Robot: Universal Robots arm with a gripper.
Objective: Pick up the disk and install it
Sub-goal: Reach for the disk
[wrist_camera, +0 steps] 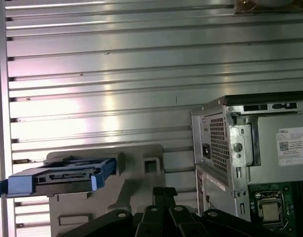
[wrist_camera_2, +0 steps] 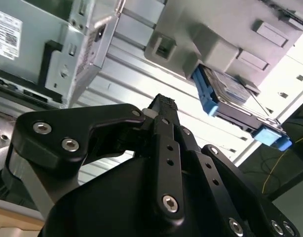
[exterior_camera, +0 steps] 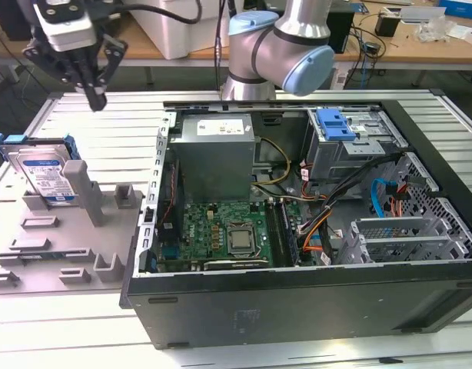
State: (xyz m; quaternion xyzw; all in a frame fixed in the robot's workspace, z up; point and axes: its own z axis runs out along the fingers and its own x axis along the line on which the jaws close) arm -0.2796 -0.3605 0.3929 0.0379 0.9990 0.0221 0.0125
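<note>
None of the task's steps shows as done. The disk (exterior_camera: 42, 173) stands on edge in a grey holder (exterior_camera: 86, 196) at the exterior view's left, on the slatted metal table (exterior_camera: 105, 146). It is well apart from the open computer case (exterior_camera: 297, 307), which takes up the middle and the exterior view's right. A blue carrier frame rims the disk's silver body, and the white-and-blue label faces the near side.

The gripper (exterior_camera: 96, 98) hangs above the table on the far side of the disk, near it but clear of it and higher than its top edge. Its jaws are clenched together and grasp nothing. In the second wrist view the gripper (wrist_camera_2: 164, 104) has its two black fingers pressed against each other, and the disk (wrist_camera_2: 235, 91) sits beyond them in the holder, untouched. In the first wrist view the disk (wrist_camera: 57, 175) appears edge-on in the same slot, with the gripper (wrist_camera: 164, 193) apart from it.

Inside the case, at the far right, a grey drive cage (exterior_camera: 359, 150) carries a blue latch (exterior_camera: 334, 124) on top. Whether its bay is free I cannot tell from here.

By my judgement the work stands at its very start. The disk is not yet grasped or lifted from the holder, so both the pick-up and the whole of the install are left.
</note>
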